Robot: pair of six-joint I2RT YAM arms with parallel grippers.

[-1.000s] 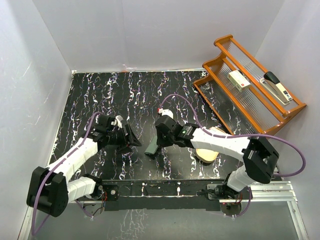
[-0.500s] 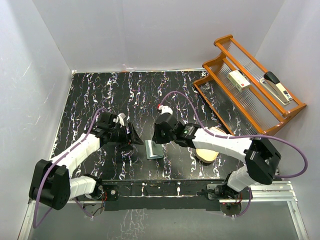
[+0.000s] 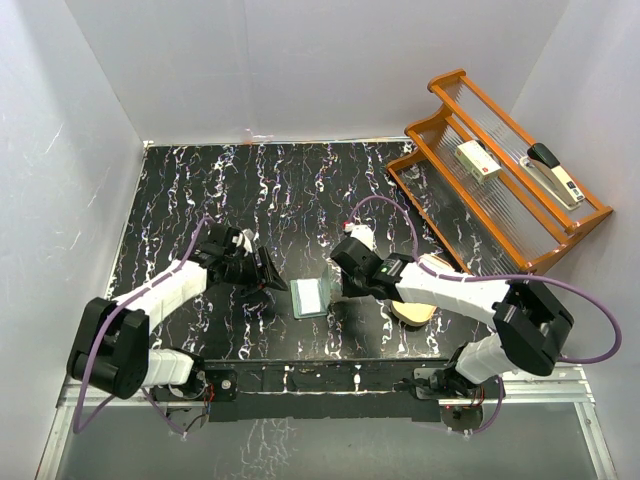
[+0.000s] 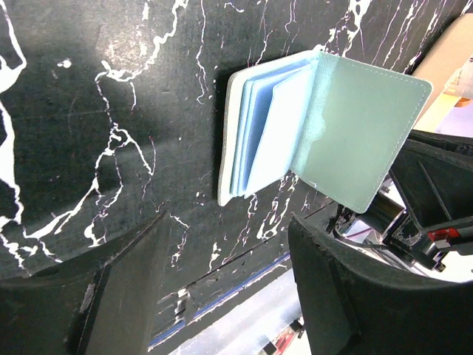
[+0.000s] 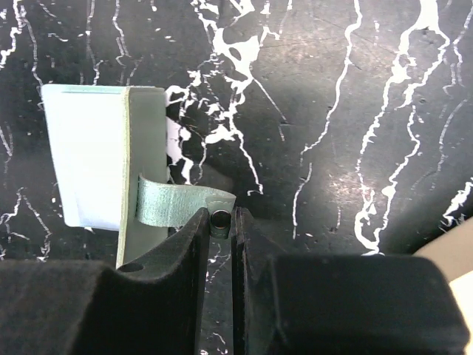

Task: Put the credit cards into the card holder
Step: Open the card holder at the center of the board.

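Note:
The sage-green card holder (image 3: 312, 297) lies open on the black marbled table between my two grippers. In the left wrist view its paler teal cover (image 4: 358, 133) stands up to the right. Pale blue plastic sleeves (image 4: 259, 140) sit stacked inside the card holder. My right gripper (image 5: 219, 222) is shut on the card holder's snap-button tab (image 5: 174, 203), with the metal snap between the fingers. The right gripper (image 3: 341, 285) sits just right of the card holder. My left gripper (image 4: 225, 222) is open and holds nothing. The left gripper (image 3: 270, 277) hangs just left of the card holder.
A wooden rack (image 3: 500, 200) stands at the back right, holding a stapler (image 3: 555, 175) and a small white box (image 3: 478, 160). A tan bowl-like object (image 3: 418, 305) lies under the right forearm. White walls close in the table on three sides.
The right gripper has moved right and pulled the tab, so the card holder went from nearly folded to open. The left gripper has stayed about where it was.

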